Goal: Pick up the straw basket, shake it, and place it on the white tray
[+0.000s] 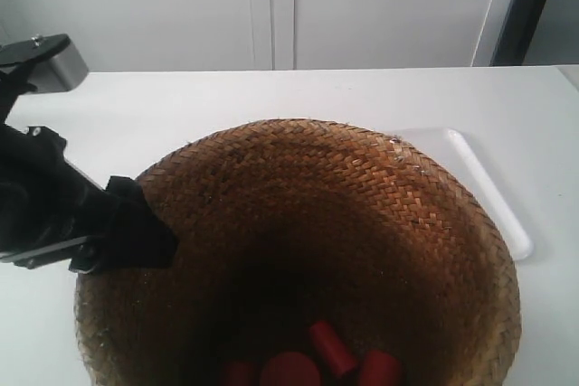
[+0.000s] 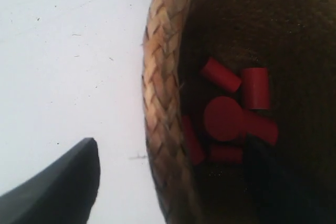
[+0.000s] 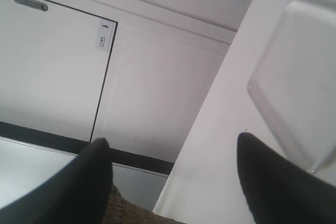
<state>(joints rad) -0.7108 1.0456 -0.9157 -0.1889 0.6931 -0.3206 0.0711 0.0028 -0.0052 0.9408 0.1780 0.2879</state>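
- straw basket (image 1: pixel 362 214) fills the near part of the exterior view, mouth up, dark inside; its base is cut off, so we cannot tell whether it rests on the white table (image 1: pixel 271 97) or is off it
- several red cylinders (image 2: pixel 226 116) lie loose in a clump on the basket floor
- white tray (image 1: pixel 493 192) lies flat on the table, just beyond the basket at the exterior view's right; the basket rim covers its near edge in that view, and the part we see has nothing on it
- left pincer (image 2: pixel 170 142): spread wide, astride the braided rim
- outer finger (image 2: pixel 58 187) is outside the basket, over the table, with a strip of table showing between it and the rim
- inner finger (image 2: pixel 273 182) is down inside the basket, close to the cylinders, very dark
- we see nothing pinched, and the rim runs through the gap
- arm at the exterior view's left (image 1: pixel 54 214) has its black tip at the basket rim on that side
- right pincer (image 3: pixel 173 140): spread, nothing held
- a bit of straw weave shows low between its fingers, by one of them; we cannot tell whether they touch
- the tray is near its other finger
- cabinet doors (image 3: pixel 52 77) fill the background
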